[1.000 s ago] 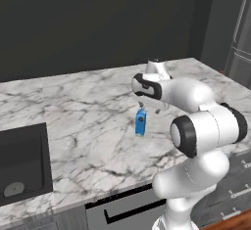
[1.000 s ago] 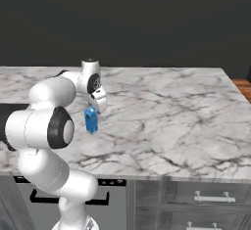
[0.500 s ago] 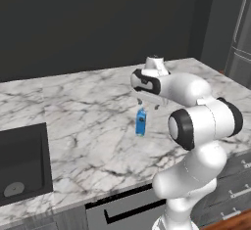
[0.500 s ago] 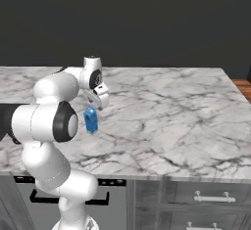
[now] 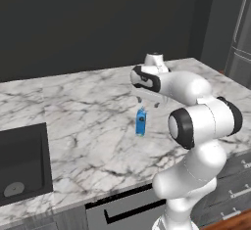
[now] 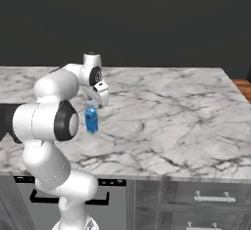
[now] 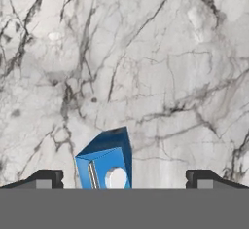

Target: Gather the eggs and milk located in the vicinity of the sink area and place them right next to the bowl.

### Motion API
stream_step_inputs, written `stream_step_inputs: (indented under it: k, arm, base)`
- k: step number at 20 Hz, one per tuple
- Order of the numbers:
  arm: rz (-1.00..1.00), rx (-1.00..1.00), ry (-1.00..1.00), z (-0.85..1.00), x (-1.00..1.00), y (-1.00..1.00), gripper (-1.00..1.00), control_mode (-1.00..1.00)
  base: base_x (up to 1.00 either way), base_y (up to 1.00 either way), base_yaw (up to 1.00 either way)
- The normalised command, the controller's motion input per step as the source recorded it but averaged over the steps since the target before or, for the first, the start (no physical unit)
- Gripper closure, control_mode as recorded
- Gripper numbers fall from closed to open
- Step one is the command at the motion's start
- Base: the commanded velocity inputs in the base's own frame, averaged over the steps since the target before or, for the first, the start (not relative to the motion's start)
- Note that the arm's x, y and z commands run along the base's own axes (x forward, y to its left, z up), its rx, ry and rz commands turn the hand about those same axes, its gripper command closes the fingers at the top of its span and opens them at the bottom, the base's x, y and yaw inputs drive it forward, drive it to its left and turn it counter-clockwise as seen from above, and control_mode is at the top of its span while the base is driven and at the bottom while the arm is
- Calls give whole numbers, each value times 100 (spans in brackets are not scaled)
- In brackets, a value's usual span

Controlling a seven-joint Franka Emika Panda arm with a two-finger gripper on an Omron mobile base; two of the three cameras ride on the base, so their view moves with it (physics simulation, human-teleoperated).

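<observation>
The milk point(image 5: 141, 123) is a small blue carton standing upright on the marble counter, also seen as the milk point(image 6: 91, 120) from the other side. My gripper point(image 5: 147, 103) hangs just above it, pointing down, jaws open and apart from the carton. In the hand view the milk point(image 7: 109, 164) sits between the two spread fingertips of the gripper point(image 7: 124, 179), slightly left of centre. The sink point(image 5: 22, 168) is a black basin at the counter's left end, well away from the carton. The eggs and the bowl are out of view.
The marble counter point(image 5: 88, 106) stretches wide around the carton, with a dark wall behind it. Its front edge drops to grey drawers point(image 6: 196, 195). A steel fridge point(image 5: 240, 43) stands at the far right.
The arm's elbow has shifted slightly while the hand stays over the carton. The milk has not moved and the jaws remain open.
</observation>
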Motion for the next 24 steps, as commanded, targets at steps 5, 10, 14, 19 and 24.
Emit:
stream_step_inputs:
  k: [5, 10, 14, 19, 24]
  arm:
    - [9, 0, 0, -4, -10, 21, -100, -100]
    - [7, 0, -1, -6, -6, 7, -100, -100]
    - [7, 0, -4, -17, -22, 0, -100, -100]
    - [8, 0, -2, -24, -8, 0, -100, -100]
    - [8, 0, 0, -16, 0, 0, -100, -100]
  base:
    - [0, 0, 0]
    - [0, 0, 0]
    - [0, 0, 0]
    - [0, 0, 0]
    - [0, 0, 0]
